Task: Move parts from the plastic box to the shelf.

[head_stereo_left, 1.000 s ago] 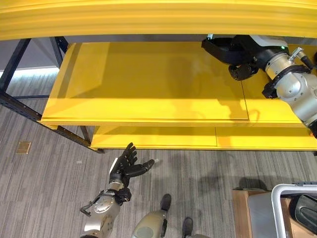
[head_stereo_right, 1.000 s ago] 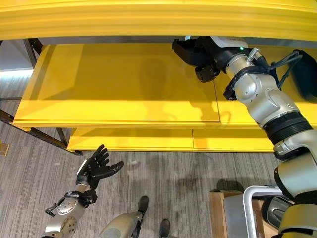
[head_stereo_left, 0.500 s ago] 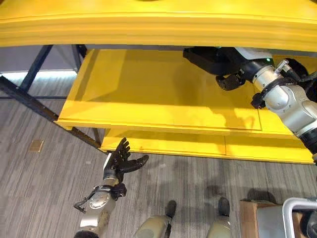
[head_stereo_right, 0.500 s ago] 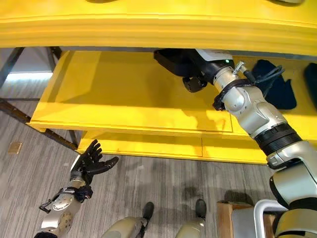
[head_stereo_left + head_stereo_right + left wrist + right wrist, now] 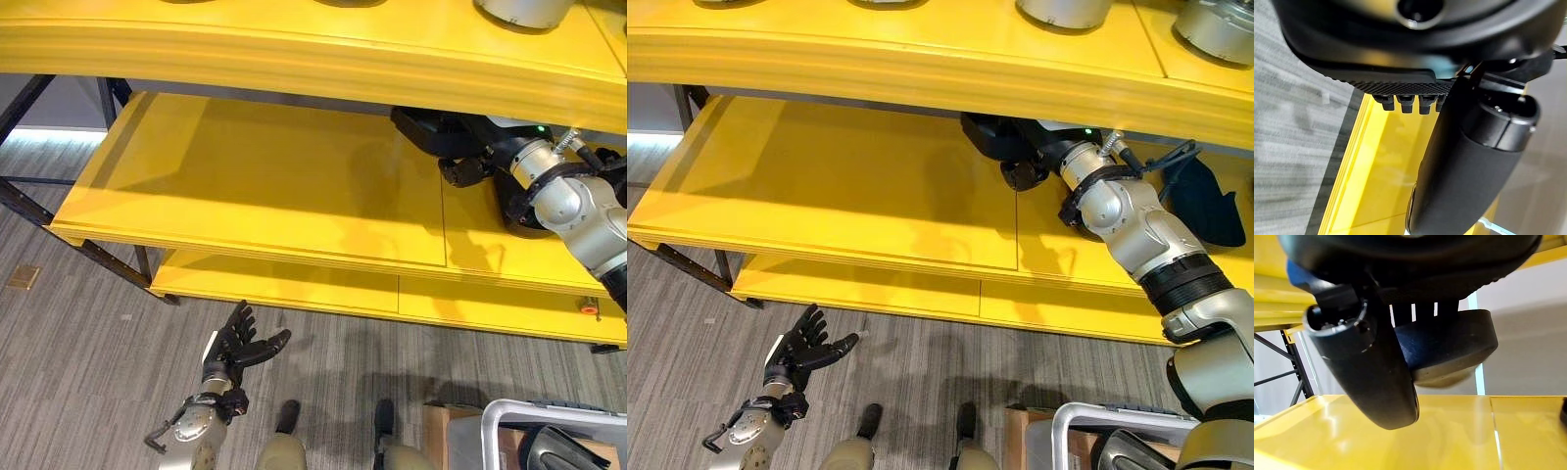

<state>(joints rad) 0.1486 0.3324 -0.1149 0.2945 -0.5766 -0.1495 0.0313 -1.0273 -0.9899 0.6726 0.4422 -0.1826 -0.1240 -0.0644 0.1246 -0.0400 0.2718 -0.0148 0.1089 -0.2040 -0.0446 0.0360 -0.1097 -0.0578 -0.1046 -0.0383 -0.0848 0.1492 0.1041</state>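
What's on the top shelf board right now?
Round grey parts stand on the top shelf board; the picture edge cuts them off. The right robot hand holds a dark part below it.

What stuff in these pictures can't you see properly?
- Black part in the right hand: the top shelf covers the hand's fingers in the eye views, and the thumb hides part of it in the right wrist view.
- Silver parts on the top shelf: cut off by the edge of the picture.
- Plastic box: its corner alone shows, contents unclear.
- Left hand: open, holding nothing.
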